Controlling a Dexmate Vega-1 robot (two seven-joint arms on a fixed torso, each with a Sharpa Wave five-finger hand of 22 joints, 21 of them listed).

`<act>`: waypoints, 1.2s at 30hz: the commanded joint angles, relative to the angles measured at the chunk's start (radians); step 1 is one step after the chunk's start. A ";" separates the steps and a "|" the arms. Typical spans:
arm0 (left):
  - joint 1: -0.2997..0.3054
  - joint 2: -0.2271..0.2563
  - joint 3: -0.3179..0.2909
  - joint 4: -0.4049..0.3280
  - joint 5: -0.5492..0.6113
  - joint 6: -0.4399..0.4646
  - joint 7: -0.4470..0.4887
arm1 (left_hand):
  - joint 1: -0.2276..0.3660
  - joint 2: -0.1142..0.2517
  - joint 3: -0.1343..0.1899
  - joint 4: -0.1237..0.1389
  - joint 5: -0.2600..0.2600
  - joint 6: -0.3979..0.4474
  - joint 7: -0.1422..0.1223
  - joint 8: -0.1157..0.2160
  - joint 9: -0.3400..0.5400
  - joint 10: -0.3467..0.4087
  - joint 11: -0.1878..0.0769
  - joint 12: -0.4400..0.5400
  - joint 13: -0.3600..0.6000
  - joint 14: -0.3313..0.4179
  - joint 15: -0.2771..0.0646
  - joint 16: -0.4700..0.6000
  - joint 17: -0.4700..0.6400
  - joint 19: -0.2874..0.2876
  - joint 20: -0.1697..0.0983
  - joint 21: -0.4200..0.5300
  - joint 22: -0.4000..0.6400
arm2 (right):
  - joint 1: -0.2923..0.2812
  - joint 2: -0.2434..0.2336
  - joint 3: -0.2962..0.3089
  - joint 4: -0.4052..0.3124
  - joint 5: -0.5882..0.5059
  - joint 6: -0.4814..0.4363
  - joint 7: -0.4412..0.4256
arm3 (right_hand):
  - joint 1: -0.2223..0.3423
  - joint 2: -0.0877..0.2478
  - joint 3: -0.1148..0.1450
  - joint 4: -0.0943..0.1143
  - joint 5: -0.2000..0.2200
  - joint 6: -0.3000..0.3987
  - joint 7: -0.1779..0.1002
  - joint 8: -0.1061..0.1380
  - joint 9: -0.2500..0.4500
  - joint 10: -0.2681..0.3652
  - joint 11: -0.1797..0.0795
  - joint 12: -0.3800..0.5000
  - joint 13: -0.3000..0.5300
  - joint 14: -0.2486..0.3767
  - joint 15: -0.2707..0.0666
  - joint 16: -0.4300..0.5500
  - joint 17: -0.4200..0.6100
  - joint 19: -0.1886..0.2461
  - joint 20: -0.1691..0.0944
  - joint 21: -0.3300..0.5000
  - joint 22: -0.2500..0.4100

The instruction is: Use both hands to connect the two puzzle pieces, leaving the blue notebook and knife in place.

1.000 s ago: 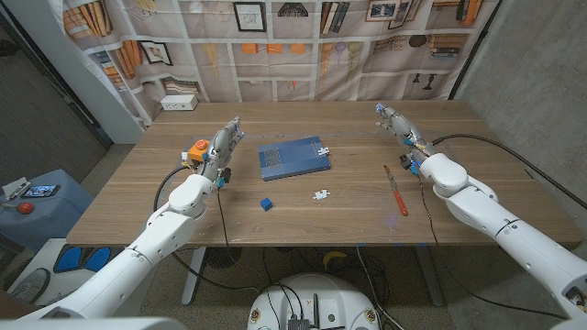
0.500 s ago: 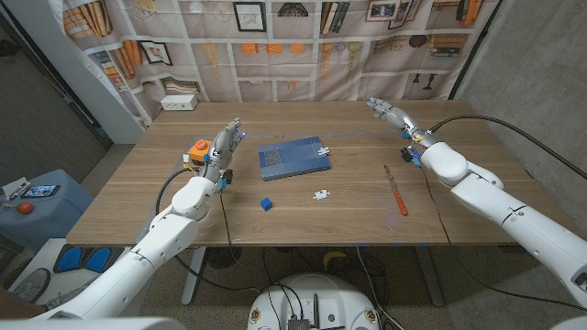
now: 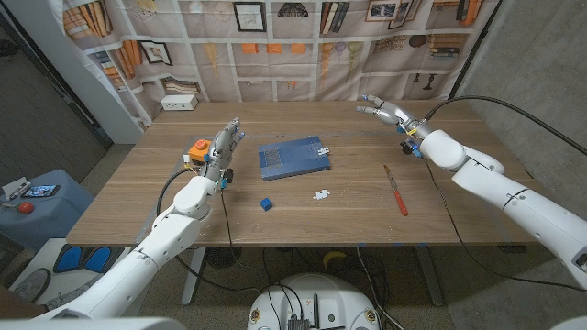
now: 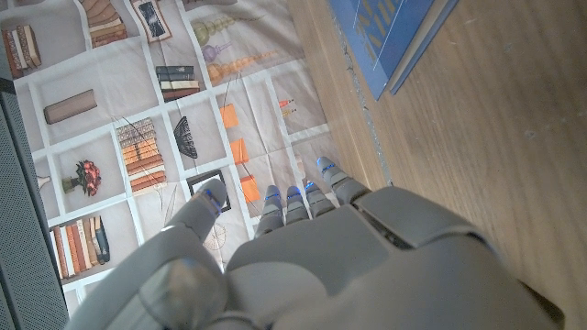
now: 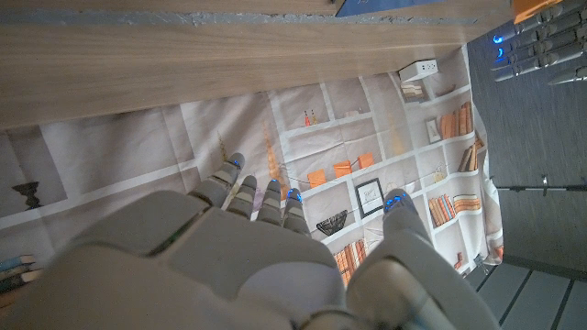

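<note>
Both hands empty, fingers apart: left hand (image 3: 223,145) near blue notebook (image 3: 293,158), right hand (image 3: 385,113) at far edge. Blue cube (image 3: 266,203) and white piece (image 3: 321,194) apart; knife (image 3: 396,191) alongside.

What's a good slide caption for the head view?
Both hands, left and right, hover open; blue cube and white puzzle piece lie apart near the notebook and knife.

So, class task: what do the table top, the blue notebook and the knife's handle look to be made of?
Long brown table top: wood or wood-look laminate, matte, with lengthwise grain lines. Flat blue notebook: probably card or plastic cover, smooth, with a faint printed grid; the look leaves it open. Slim knife with red-orange handle: handle seems plastic, judging by its bright even colour; too small to be sure.
</note>
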 commanded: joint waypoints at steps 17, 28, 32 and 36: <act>-0.019 0.000 0.002 0.020 -0.001 0.025 0.010 | 0.004 0.041 0.005 -0.006 0.002 0.010 0.000 0.002 0.004 0.011 -0.003 0.003 0.005 0.006 0.003 0.006 0.005 0.013 -0.001 0.007 0.003 | 0.191 0.005 -0.133 0.025 -0.249 -0.036 0.188 | 0.101 -0.027 0.023 -0.046 -0.009 -0.041 -0.029 0.012 0.007 -0.083 0.025 -0.005 0.010 -0.076 0.090 -0.003 -0.002 -0.054 0.073 0.006 0.003; -0.019 -0.001 0.002 0.024 -0.001 0.026 0.012 | 0.000 0.042 0.007 -0.006 0.002 0.013 0.002 0.002 0.004 0.012 -0.002 0.001 0.005 0.008 0.001 0.006 0.006 0.014 0.001 0.007 0.003 | 0.246 0.016 -0.173 0.020 -0.330 -0.075 0.264 | 0.137 -0.057 0.027 -0.050 -0.003 -0.030 -0.017 0.024 0.011 -0.121 0.065 -0.005 0.012 -0.086 0.118 0.001 -0.001 -0.058 0.085 0.009 0.003; -0.019 0.000 0.003 0.024 -0.003 0.028 0.012 | -0.001 0.043 0.008 -0.006 0.002 0.013 0.002 0.001 0.004 0.013 -0.002 0.001 0.005 0.008 0.002 0.005 0.006 0.014 0.001 0.007 0.003 | 0.274 0.027 -0.193 0.020 -0.351 -0.095 0.312 | 0.159 -0.063 0.033 -0.051 0.003 -0.034 -0.018 0.025 0.014 -0.144 0.074 -0.006 0.013 -0.095 0.129 0.001 -0.001 -0.060 0.095 0.010 0.003; -0.018 0.001 0.003 0.022 -0.003 0.032 0.015 | -0.002 0.044 0.009 -0.006 0.002 0.014 0.002 0.001 0.004 0.013 -0.002 0.001 0.005 0.009 0.002 0.005 0.006 0.014 0.001 0.007 0.003 | 0.282 0.036 -0.196 0.019 -0.351 -0.104 0.324 | 0.184 -0.066 0.043 -0.051 0.011 -0.030 -0.015 0.030 0.017 -0.160 0.083 -0.004 0.015 -0.095 0.138 0.004 0.000 -0.046 0.103 0.015 0.002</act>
